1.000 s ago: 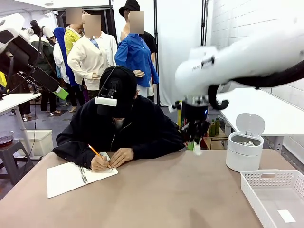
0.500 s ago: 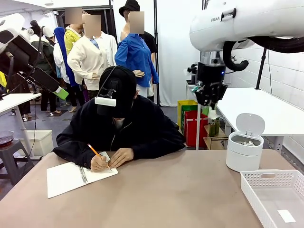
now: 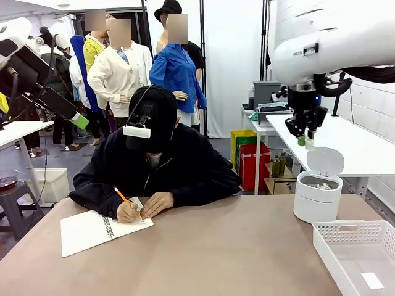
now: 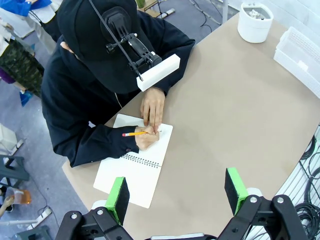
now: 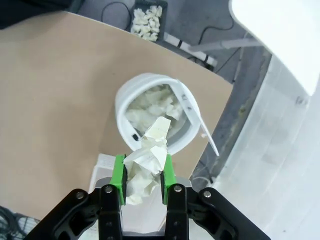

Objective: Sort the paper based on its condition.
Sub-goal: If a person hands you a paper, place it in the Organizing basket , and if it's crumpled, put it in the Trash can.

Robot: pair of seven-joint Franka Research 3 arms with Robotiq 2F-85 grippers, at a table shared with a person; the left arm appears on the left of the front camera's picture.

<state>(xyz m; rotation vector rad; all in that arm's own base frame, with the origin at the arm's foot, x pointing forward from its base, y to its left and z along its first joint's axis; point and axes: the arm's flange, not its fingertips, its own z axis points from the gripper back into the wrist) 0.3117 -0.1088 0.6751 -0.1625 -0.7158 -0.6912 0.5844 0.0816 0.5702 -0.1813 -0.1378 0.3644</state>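
My right gripper (image 5: pixel 142 172) is shut on a crumpled lump of white paper (image 5: pixel 147 152). In the front view that gripper (image 3: pixel 307 137) hangs above the round white bin (image 3: pixel 316 196), whose lid stands open. From the right wrist view the bin (image 5: pixel 122 102) lies straight below and holds several crumpled paper lumps (image 5: pixel 150 107). My left gripper (image 4: pixel 177 195) is open, high above the table, empty. Below it a person writes with a pencil (image 4: pixel 134 134) in a spiral notebook (image 4: pixel 135 167). A small flat sheet (image 3: pixel 372 280) lies in the white tray (image 3: pixel 345 231).
The person leans over the table's far left side, both hands on the notebook (image 3: pixel 92 229). The tray sits at the right front corner, beside the bin. The brown table (image 3: pixel 216 253) is bare across its middle.
My right arm has carried the crumpled paper rightwards, from the table's far middle to a spot above the bin. The person keeps writing.
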